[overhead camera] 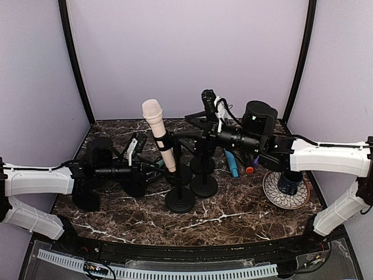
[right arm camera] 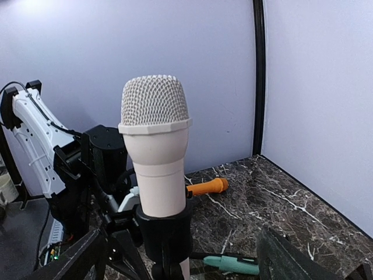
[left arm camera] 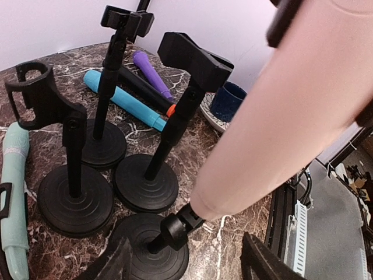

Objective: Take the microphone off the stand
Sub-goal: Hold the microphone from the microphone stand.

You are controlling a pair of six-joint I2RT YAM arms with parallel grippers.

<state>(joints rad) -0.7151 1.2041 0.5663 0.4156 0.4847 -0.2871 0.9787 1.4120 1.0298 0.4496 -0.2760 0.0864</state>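
microphone (overhead camera: 158,131) sat slightly tilted in the clip of its stand (overhead camera: 180,199), mid-counter, not yet lifted. right hand (right arm camera: 175,262) released, facing it. left hand (left arm camera: 186,265) open astride the stand's stem. next, by judgement: brace the stand, clasp the body, pull up. fingertips visible in both wrist views.

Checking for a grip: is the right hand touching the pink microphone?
Apart. The right wrist view shows the pink microphone standing between the open fingers of the right hand, with clear gaps on both sides.
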